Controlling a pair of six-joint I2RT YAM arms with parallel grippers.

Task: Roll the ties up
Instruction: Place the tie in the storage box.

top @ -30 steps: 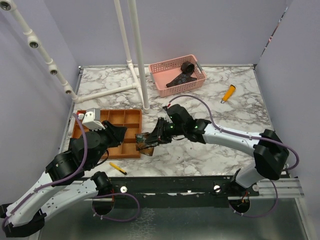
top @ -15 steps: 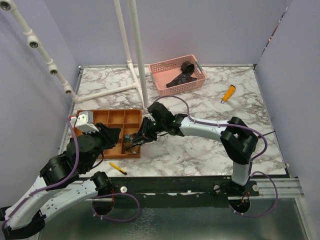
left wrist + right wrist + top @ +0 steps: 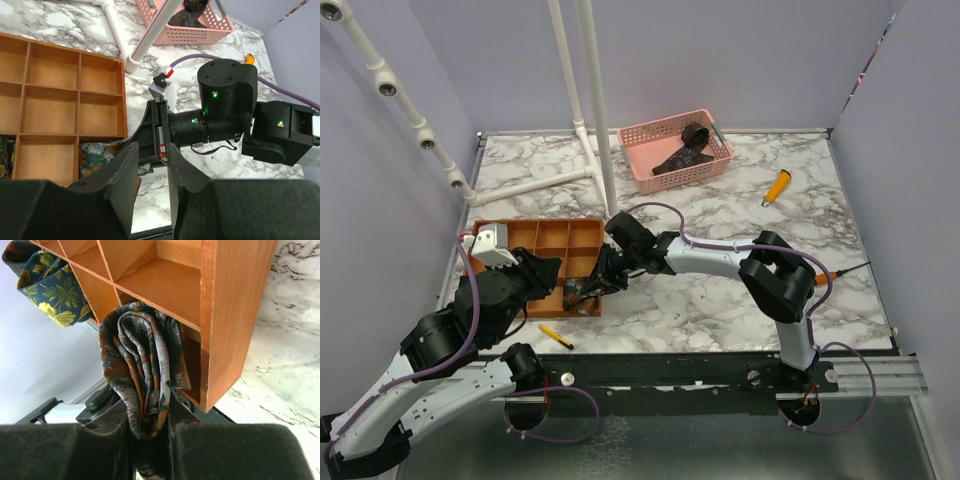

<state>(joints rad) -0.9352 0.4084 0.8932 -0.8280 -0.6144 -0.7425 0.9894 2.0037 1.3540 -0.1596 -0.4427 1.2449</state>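
My right gripper (image 3: 150, 425) is shut on a rolled tie (image 3: 142, 375), brown and rust with grey, and holds it at the near right compartment of the orange wooden tray (image 3: 235, 315). In the top view this gripper (image 3: 588, 288) and tie (image 3: 580, 296) sit at the tray's (image 3: 545, 240) near right corner. A dark blue tie with yellow-green leaves (image 3: 55, 285) lies in another compartment. My left gripper (image 3: 152, 167) is open and empty, hovering above the middle of the tray. The left wrist view shows a floral tie (image 3: 97, 155) in the near right compartment. Dark ties (image 3: 685, 150) lie in the pink basket (image 3: 638, 135).
A white pipe frame (image 3: 600, 110) stands behind the tray. An orange-handled tool (image 3: 777, 186) lies at the back right. A small yellow tool (image 3: 556, 336) lies by the near table edge. The pink basket also shows in the left wrist view (image 3: 200, 32).
My right gripper has carried the rolled tie down and leftward to the tray's near right compartment. My left arm has drawn back a little to the left.
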